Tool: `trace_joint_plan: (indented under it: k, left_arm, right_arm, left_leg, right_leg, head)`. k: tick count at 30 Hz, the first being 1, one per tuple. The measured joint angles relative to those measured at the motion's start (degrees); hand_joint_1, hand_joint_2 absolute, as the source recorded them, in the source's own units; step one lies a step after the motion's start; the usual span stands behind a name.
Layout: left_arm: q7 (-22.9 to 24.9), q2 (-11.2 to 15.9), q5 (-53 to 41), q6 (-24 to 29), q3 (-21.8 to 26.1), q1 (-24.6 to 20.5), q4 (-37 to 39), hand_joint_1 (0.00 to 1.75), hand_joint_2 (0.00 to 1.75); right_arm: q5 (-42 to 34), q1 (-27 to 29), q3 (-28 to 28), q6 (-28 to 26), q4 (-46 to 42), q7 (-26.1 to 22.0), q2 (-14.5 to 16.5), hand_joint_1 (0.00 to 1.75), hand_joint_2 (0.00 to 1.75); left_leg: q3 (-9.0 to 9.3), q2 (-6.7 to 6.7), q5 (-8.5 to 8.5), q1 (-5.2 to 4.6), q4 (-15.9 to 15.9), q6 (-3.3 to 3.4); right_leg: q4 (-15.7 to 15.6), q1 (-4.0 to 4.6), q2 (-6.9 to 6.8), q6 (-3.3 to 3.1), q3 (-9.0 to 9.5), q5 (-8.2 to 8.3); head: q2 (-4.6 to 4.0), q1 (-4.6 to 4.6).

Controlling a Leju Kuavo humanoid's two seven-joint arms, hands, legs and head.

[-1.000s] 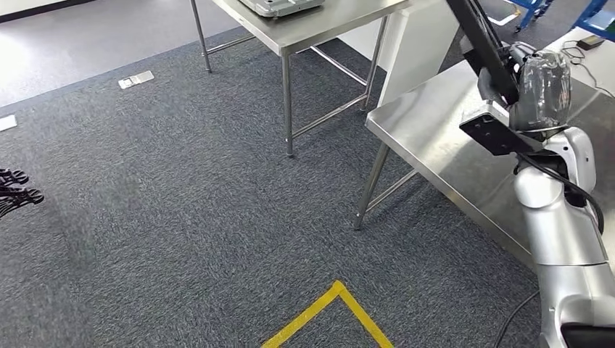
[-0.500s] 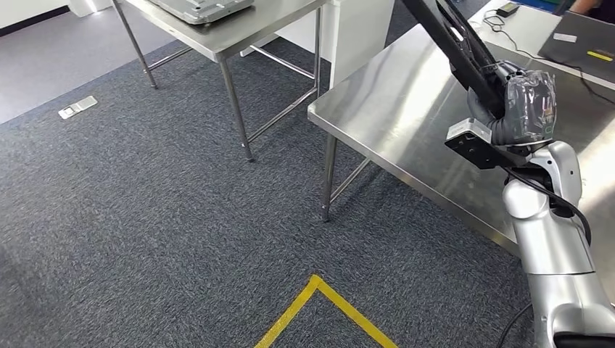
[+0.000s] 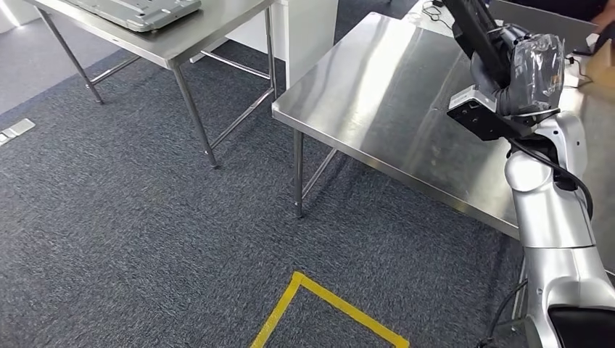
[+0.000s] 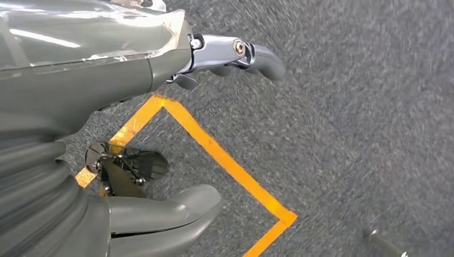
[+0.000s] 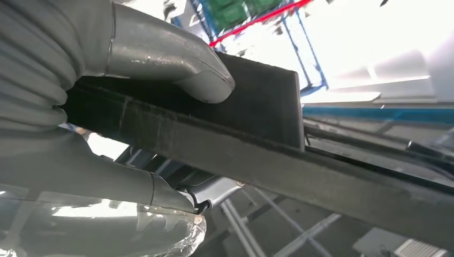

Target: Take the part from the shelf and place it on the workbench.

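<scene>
Right now the right hand (image 3: 533,69) grips the long dark part (image 3: 475,32) at 1 o'clock above the table (image 3: 377,94); left hand (image 4: 107,107) hangs loose, holding nothing. Risk: overhanging end swings, strikes steel.

The whole head view is swinging, so the camera is turning: the steel bench (image 3: 377,94) is sliding toward the picture's centre. The right hand (image 3: 518,69), gripping the dark part (image 3: 475,29), is now hanging over the bench rather than off its edge.
</scene>
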Motion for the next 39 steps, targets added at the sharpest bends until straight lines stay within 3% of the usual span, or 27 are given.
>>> trace_joint_plan:
  k: [2, 3, 4, 6, 7, 9, 11, 12, 14, 16, 17, 18, 19, 20, 22, 23, 24, 26, 27, 29, 31, 33, 34, 35, 37, 39]
  left_arm:
    - [-0.1, 0.0, -0.3, -0.4, 0.0, 0.0, 0.0, 0.00, 1.75]
    - [-0.1, -0.1, -0.4, -0.6, 0.0, -0.1, 0.0, 0.00, 1.75]
    - [-0.1, -0.1, -0.6, -0.8, 0.0, -0.2, 0.0, 0.00, 1.75]
    - [0.0, -0.2, -1.0, -1.1, -0.1, -0.5, 0.0, 0.00, 1.75]
    - [0.1, -0.2, -1.1, -1.3, -0.1, -0.6, 0.0, 0.00, 1.75]
    - [0.2, -0.2, -1.3, -1.6, -0.1, -0.9, 0.0, 0.00, 1.75]
    - [0.3, -0.2, -1.4, -1.8, -0.1, -1.2, 0.0, 0.00, 1.75]
    - [0.3, -0.2, -1.5, -1.9, -0.1, -1.4, -0.1, 0.00, 1.75]
    - [0.4, -0.1, -1.8, -2.0, -0.2, -1.6, -0.1, 0.00, 1.75]
    - [0.4, -0.1, -1.9, -2.2, -0.1, -1.6, 0.0, 0.00, 1.75]
    - [0.4, -0.1, -1.9, -2.3, -0.1, -1.5, 0.0, 0.00, 1.75]
    - [0.4, 0.0, -1.9, -2.4, -0.1, -1.5, 0.0, 0.00, 1.75]
    - [0.5, 0.0, -1.9, -2.5, -0.1, -1.5, 0.0, 0.00, 1.75]
    - [0.5, 0.0, -1.9, -2.5, -0.1, -1.5, 0.0, 0.00, 1.75]
    - [0.5, 0.0, -1.9, -2.5, -0.1, -1.5, 0.0, 0.00, 1.75]
    - [0.4, 0.1, -1.9, -2.5, -0.1, -1.5, 0.0, 0.00, 1.75]
    - [0.4, 0.1, -1.9, -2.5, -0.1, -1.5, 0.0, 0.00, 1.75]
    - [0.4, 0.1, -1.8, -2.5, -0.1, -1.6, 0.0, 0.00, 1.75]
    - [0.4, 0.1, -1.8, -2.5, -0.1, -1.7, 0.0, 0.00, 1.75]
    - [0.3, 0.0, -1.7, -2.5, -0.1, -1.8, 0.0, 0.00, 1.75]
    - [0.3, 0.1, -1.5, -2.5, -0.1, -1.8, 0.0, 0.00, 1.75]
    - [0.3, 0.0, -1.3, -2.5, -0.1, -1.7, 0.0, 0.00, 1.75]
    - [0.3, 0.0, -1.2, -2.6, -0.1, -1.7, 0.0, 0.00, 1.75]
    - [0.3, 0.0, -1.2, -2.6, -0.1, -1.7, 0.0, 0.00, 1.75]
    - [0.4, 0.0, -1.2, -2.9, -0.1, -1.7, 0.0, 0.00, 1.75]
    - [0.5, 0.1, -1.1, -3.0, -0.1, -1.7, 0.0, 0.00, 1.75]
  right_arm:
    - [-0.3, 0.0, 0.2, 0.0, 0.2, 0.1, -0.4, 1.75, 1.75]
    - [-0.6, 0.1, 0.2, 0.0, 0.3, 0.3, -0.7, 1.75, 1.75]
    - [-1.0, 0.1, 0.2, 0.1, 0.3, 0.4, -1.1, 1.75, 1.75]
    - [-1.7, -0.1, 0.1, 0.4, 0.2, 0.8, -2.2, 1.75, 1.75]
    - [-2.0, -0.4, 0.0, 0.6, 0.2, 0.9, -2.7, 1.75, 1.75]
    - [-2.8, -0.7, -0.2, 1.0, 0.0, 1.0, -3.8, 1.75, 1.75]
    - [-3.4, -0.5, -0.4, 1.2, -0.1, 1.0, -4.9, 1.75, 1.75]
    - [-3.6, -0.4, -0.6, 1.3, -0.1, 1.0, -5.4, 1.75, 1.75]
    - [-3.9, -0.3, -0.7, 1.3, -0.4, 0.9, -6.1, 1.75, 1.75]
    - [-4.1, -0.1, -0.6, 1.2, -0.5, 0.8, -6.3, 1.75, 1.75]
    - [-4.2, 0.1, -0.6, 1.2, -0.5, 0.7, -6.3, 1.75, 1.75]
    - [-4.2, 0.3, -0.5, 1.2, -0.5, 0.7, -6.3, 1.75, 1.75]
    - [-4.2, 0.5, -0.5, 1.2, -0.5, 0.7, -6.3, 1.75, 1.75]
    - [-4.2, 0.5, -0.5, 1.2, -0.5, 0.6, -6.3, 1.75, 1.75]
    - [-3.7, 0.3, -0.4, 0.8, -0.5, 0.5, -6.3, 1.75, 1.75]
    - [-3.1, 0.1, -0.3, 0.3, -0.4, 0.4, -6.3, 1.75, 1.75]
    - [-2.3, -0.2, -0.2, -0.3, -0.3, 0.4, -6.3, 1.75, 1.75]
    - [-0.6, -0.8, 0.3, -1.6, 0.0, 0.1, -6.4, 1.75, 1.75]
    - [0.2, -1.0, 0.5, -2.2, 0.2, 0.0, -6.6, 1.75, 1.75]
    - [1.4, -1.7, 1.1, -3.2, 0.6, -0.2, -6.8, 1.75, 1.75]
    - [2.2, -2.4, 1.9, -3.9, 1.3, -0.4, -6.6, 1.75, 1.75]
    - [3.0, -2.9, 2.8, -4.3, 2.2, -0.4, -6.3, 1.75, 1.75]
    - [3.3, -3.1, 3.2, -4.3, 2.7, -0.3, -6.1, 1.75, 1.75]
    - [3.7, -3.4, 3.6, -4.3, 3.1, -0.3, -5.9, 1.75, 1.75]
    - [4.1, -4.3, 4.2, -4.5, 3.9, -0.2, -5.5, 1.75, 1.75]
    - [4.4, -5.2, 4.8, -4.6, 4.6, -0.2, -5.2, 1.75, 1.75]
  left_leg:
    - [-0.10, 1.59, -0.02, -0.04, 0.0, 0.08]
    - [-0.13, 2.34, -0.07, -0.02, 0.0, 0.04]
    - [-0.13, 3.05, -0.12, 0.02, 0.0, -0.03]
    - [0.01, 4.33, -0.33, 0.04, 0.1, -0.38]
    - [0.08, 4.92, -0.50, -0.09, 0.2, -0.68]
    - [0.38, 6.04, -0.86, -0.56, 0.3, -1.28]
    - [0.67, 7.26, -1.21, -0.67, 0.3, -1.78]
    - [0.69, 7.13, -1.61, -0.49, 0.6, -2.07]
    - [-0.56, 4.78, -3.98, -0.09, 3.9, -2.52]
    - [-3.89, 1.79, -7.76, 0.05, 11.2, -2.63]
    - [-5.67, 1.16, -9.03, 0.04, 14.6, -2.64]
    - [-6.76, 0.90, -9.24, 0.04, 16.3, -2.58]
    - [-6.83, 0.74, -8.28, 0.04, 16.0, -2.43]
    - [-5.83, 0.44, -6.36, 0.05, 13.5, -2.22]
    - [-2.38, -1.34, -2.37, 0.13, 5.9, -1.64]
    - [-1.12, -2.11, -1.31, 0.10, 3.1, -1.45]
    - [-0.50, -2.60, -0.96, -0.03, 1.5, -1.27]
    - [-0.25, -2.08, -0.83, -0.44, 0.9, -0.85]
    - [-0.08, -1.70, -0.52, -0.50, 0.5, -0.46]
    - [0.25, -1.01, 0.18, -0.39, -0.3, 0.32]
    - [0.24, -0.42, 0.40, -0.38, -0.6, 0.60]
    - [0.17, 0.21, 0.39, -0.36, -0.5, 0.58]
    - [0.15, 0.46, 0.37, -0.33, -0.5, 0.55]
    - [0.16, 0.68, 0.33, -0.27, -0.5, 0.48]
    - [0.19, 0.97, 0.16, -0.32, -0.4, 0.06]
    - [0.07, 1.09, -0.05, -0.62, -0.2, -0.40]
  right_leg:
    - [6.9, -0.05, -0.82, 0.10, -3.17, -2.35]
    - [8.1, -0.16, -1.00, 0.45, -3.62, -2.53]
    - [7.0, -0.33, -1.33, 0.94, -2.92, -1.94]
    - [-0.5, -0.61, -3.36, 1.94, 1.35, 0.51]
    - [-4.2, -0.38, -4.65, 2.06, 3.49, 1.56]
    - [-7.8, 0.12, -5.81, 1.42, 5.45, 2.49]
    - [-7.8, 0.11, -4.35, 0.47, 5.34, 2.64]
    - [-7.7, -0.16, -3.69, 0.12, 5.36, 2.66]
    - [-7.8, -0.70, -2.44, -0.88, 5.45, 2.77]
    - [-7.8, -0.65, -1.20, -1.63, 5.41, 2.83]
    - [-7.8, -0.53, -0.46, -1.76, 5.39, 2.84]
    - [-7.8, -0.43, 0.28, -1.81, 5.37, 2.86]
    - [-7.7, -0.36, 1.05, -1.81, 5.38, 2.86]
    - [-7.7, -0.33, 1.83, -1.79, 5.41, 2.87]
    - [-7.6, -0.24, 3.11, -1.66, 5.40, 2.92]
    - [-7.5, -0.14, 3.65, -1.50, 5.31, 3.00]
    - [-7.5, -0.08, 4.09, -1.21, 5.17, 3.10]
    - [-7.8, 0.00, 4.89, -0.39, 4.86, 3.42]
    - [-7.7, -0.02, 4.40, -0.02, 4.63, 3.40]
    - [-5.3, 0.15, 1.79, 0.14, 3.22, 1.99]
    - [1.8, 0.11, -0.69, -0.12, -0.07, -1.20]
    - [8.2, -0.07, -1.12, 0.27, -2.82, -3.28]
    - [8.5, -0.21, -1.20, 0.73, -2.75, -3.14]
    - [6.3, -0.41, -1.34, 1.30, -1.48, -2.17]
    - [-2.1, -0.73, -1.94, 2.25, 3.11, 0.52]
    - [-7.6, -0.73, -2.20, 1.99, 6.15, 2.11]
  head:
    - [0.00, 0.17]
    - [0.00, 0.19]
    - [0.00, 0.20]
    - [0.00, 0.25]
    - [0.00, 0.30]
    - [0.00, 0.30]
    - [0.00, 0.19]
    - [0.00, 0.15]
    - [0.00, 0.01]
    - [0.00, -0.14]
    - [0.00, -0.21]
    - [0.00, -0.22]
    - [0.00, -0.25]
    - [0.00, -0.29]
    - [0.00, -0.43]
    - [0.00, -0.47]
    - [0.00, -0.49]
    - [0.00, -0.49]
    - [0.00, -0.51]
    - [0.00, -0.26]
    - [0.00, 0.02]
    - [0.00, 0.06]
    - [0.00, 0.07]
    - [0.00, 0.07]
    - [0.00, 0.09]
    - [0.00, 0.05]
